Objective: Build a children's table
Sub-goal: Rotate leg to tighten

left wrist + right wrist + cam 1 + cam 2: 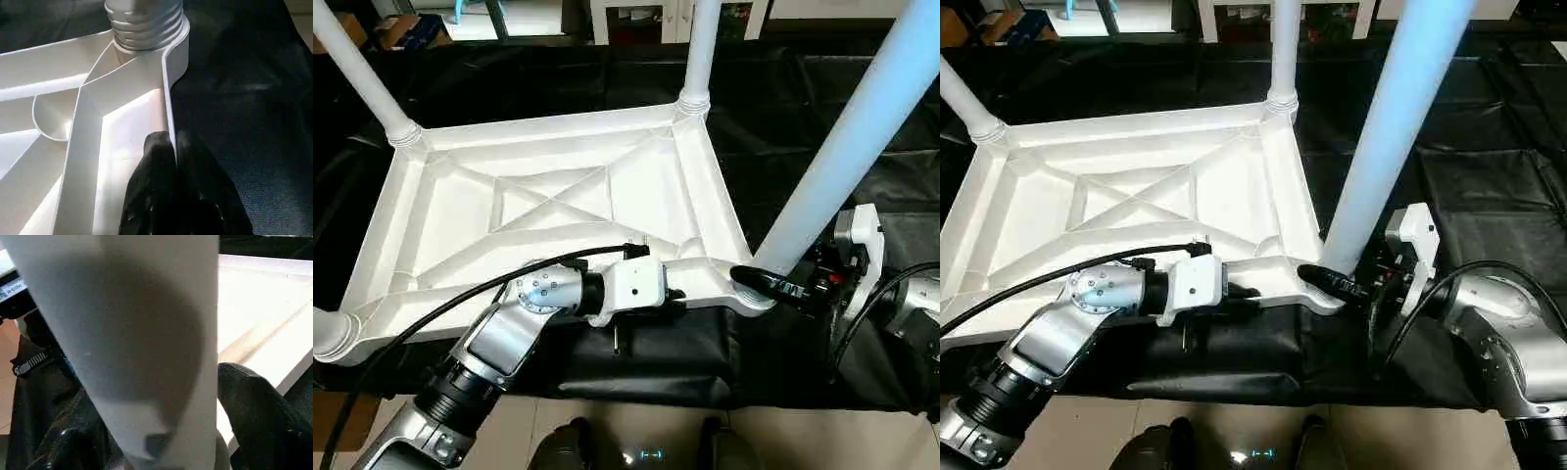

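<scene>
At lower centre, our left gripper (677, 294) is pinching the tabletop (548, 201) rim; lower right, our right gripper (1356, 284) is seemingly straddling a leg (1386, 137), fingers apart.

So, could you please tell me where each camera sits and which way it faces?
Left eye: on the head, looking down at the upturned top; silver forearms, left gripper and right gripper show.
Right eye: the same, a little to the right.
Left wrist: along its fingers clamped on the top's rim, toward a leg's threaded base.
Right wrist: close on the near right leg, a finger beside it.
Shared: that leg, in the eyes and right wrist.
</scene>
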